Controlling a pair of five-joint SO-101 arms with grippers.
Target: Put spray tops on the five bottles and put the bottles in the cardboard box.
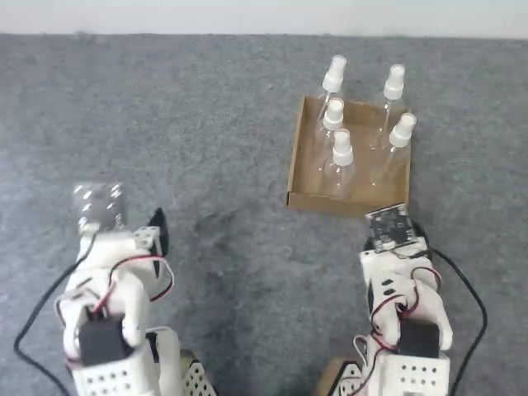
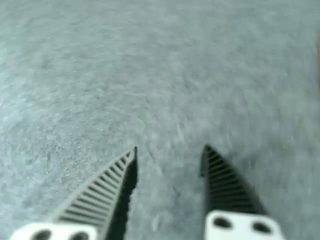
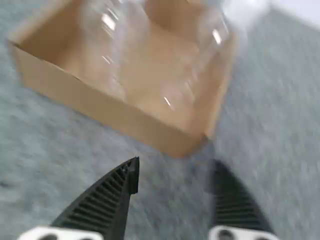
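Observation:
The cardboard box (image 1: 328, 201) sits on the grey carpet at the right of the high view. Several clear bottles stand upright inside it, each with a white spray top, such as one at the back left (image 1: 334, 73), one in the middle (image 1: 341, 148) and one at the right (image 1: 403, 129). My right gripper (image 3: 175, 167) is open over bare carpet just short of the box's near corner (image 3: 192, 145), and blurred clear bottles (image 3: 115, 45) stand inside the box. My left gripper (image 2: 170, 152) is open above carpet, far to the left of the box, holding nothing.
Grey carpet (image 1: 206, 107) covers the whole work surface. A pale strip (image 1: 247, 16) runs along its far edge. Both arm bases and their black cables (image 1: 33, 322) sit at the near edge. There is room between the arms and left of the box.

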